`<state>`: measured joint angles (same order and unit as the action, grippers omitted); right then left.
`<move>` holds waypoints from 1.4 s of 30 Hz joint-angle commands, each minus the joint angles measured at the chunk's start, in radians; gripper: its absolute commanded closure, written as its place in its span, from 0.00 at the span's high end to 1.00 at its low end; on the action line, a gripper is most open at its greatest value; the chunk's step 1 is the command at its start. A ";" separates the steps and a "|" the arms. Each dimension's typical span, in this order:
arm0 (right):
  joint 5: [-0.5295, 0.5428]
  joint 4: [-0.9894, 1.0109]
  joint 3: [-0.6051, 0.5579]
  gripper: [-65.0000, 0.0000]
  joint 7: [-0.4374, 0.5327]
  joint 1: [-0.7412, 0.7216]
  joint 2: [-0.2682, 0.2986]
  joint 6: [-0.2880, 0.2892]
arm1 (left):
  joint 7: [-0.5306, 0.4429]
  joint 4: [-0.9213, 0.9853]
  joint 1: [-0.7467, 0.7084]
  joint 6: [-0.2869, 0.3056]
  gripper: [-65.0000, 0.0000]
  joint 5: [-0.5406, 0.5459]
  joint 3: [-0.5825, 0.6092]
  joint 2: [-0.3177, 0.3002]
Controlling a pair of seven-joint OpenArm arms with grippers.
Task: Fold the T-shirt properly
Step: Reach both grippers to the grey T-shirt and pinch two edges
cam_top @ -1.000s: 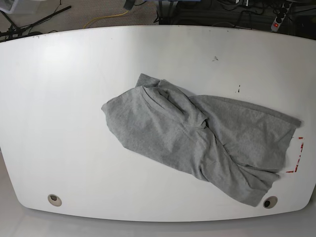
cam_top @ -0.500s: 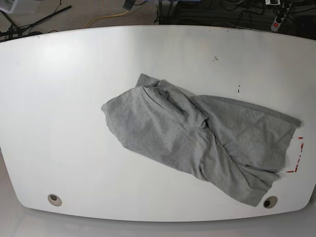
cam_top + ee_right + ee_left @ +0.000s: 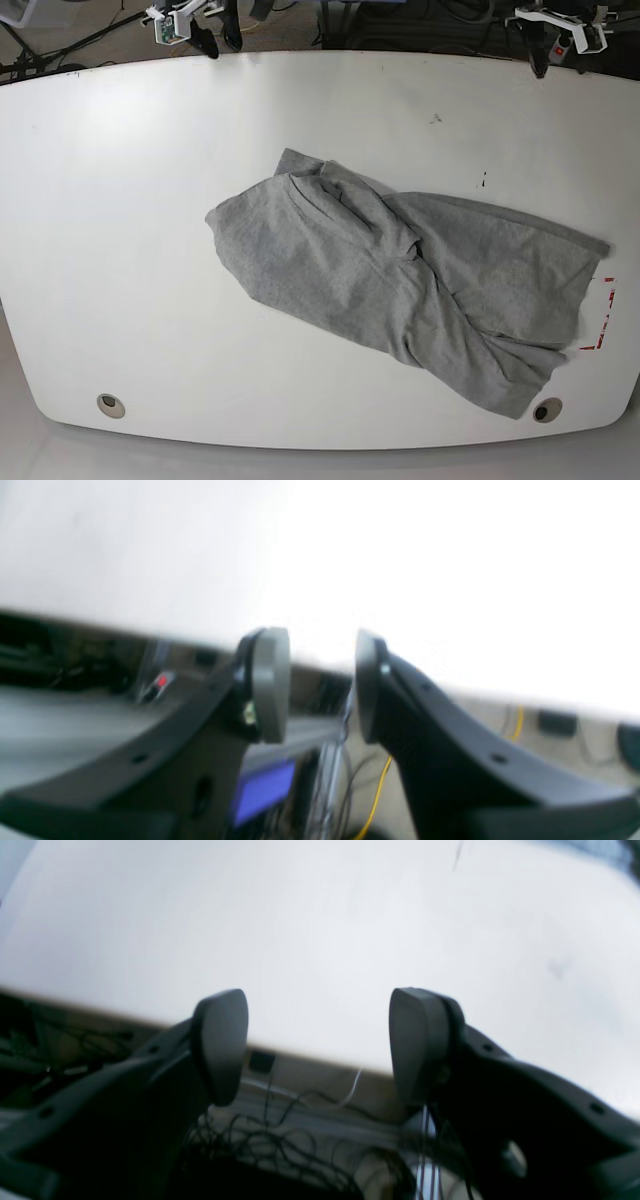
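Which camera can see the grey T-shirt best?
The base view. It shows the whole T-shirt lying crumpled on the white table. The left wrist view shows only the open left gripper over bare table and floor cables. The right wrist view shows only the open right gripper. Neither wrist view shows any cloth.

Bare table (image 3: 120, 230) lies open around the crumpled T-shirt (image 3: 400, 280); nothing else stands in the way.

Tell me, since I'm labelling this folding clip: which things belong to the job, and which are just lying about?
Part of the job:
- T-shirt, crumpled on the table
- left pincer, open
- right pincer, open

Lying about:
- red tape marks
- cables beyond the table's far edge
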<state>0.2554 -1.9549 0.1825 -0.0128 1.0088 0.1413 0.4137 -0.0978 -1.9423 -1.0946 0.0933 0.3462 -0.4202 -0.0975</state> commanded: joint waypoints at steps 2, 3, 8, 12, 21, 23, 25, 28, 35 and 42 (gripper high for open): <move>0.008 -0.018 0.001 0.32 0.023 -0.034 0.002 0.007 | -0.024 -0.016 0.046 -0.007 0.63 0.004 -0.007 -0.005; 0.008 -0.018 -0.001 0.32 0.023 -0.048 0.002 0.007 | -0.023 -0.016 0.055 -0.007 0.63 0.004 -0.007 -0.005; -0.001 -0.018 -0.036 0.51 -0.062 -0.158 0.008 0.009 | 0.046 -0.015 0.113 -0.007 0.63 0.003 -0.007 -0.009; -0.001 -0.018 -0.085 0.71 -0.135 -0.244 0.007 0.009 | 0.129 -0.015 0.163 -0.005 0.63 0.003 -0.029 -0.009; -0.028 -0.011 -0.177 0.79 -0.358 -0.499 0.007 0.001 | 0.224 -0.016 0.264 0.139 0.63 -0.147 -0.122 -0.001; -0.087 -0.011 -0.202 0.79 -0.407 -0.560 0.002 0.000 | 0.226 -0.016 0.284 0.162 0.63 -0.158 -0.144 -0.001; -0.155 -0.005 -0.228 0.79 -0.428 -0.608 0.001 0.000 | 0.226 -0.016 0.296 0.178 0.63 -0.158 -0.162 -0.001; -0.238 0.041 -0.272 0.79 -0.431 -0.674 0.001 0.000 | 0.226 -0.016 0.304 0.179 0.63 -0.158 -0.173 -0.003; -0.267 0.162 -0.301 0.78 -0.433 -0.766 -0.001 0.000 | 0.226 -0.015 0.345 0.181 0.63 -0.160 -0.173 -0.008; -0.265 0.291 -0.303 0.68 -0.430 -0.868 -0.006 0.000 | 0.226 -0.016 0.383 0.181 0.62 -0.243 -0.157 -0.009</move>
<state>-0.0223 -1.6550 -0.1238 -0.4747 0.1616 0.1387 0.4179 0.1520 -1.9404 -0.7334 0.2779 0.1387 -0.5835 -0.0978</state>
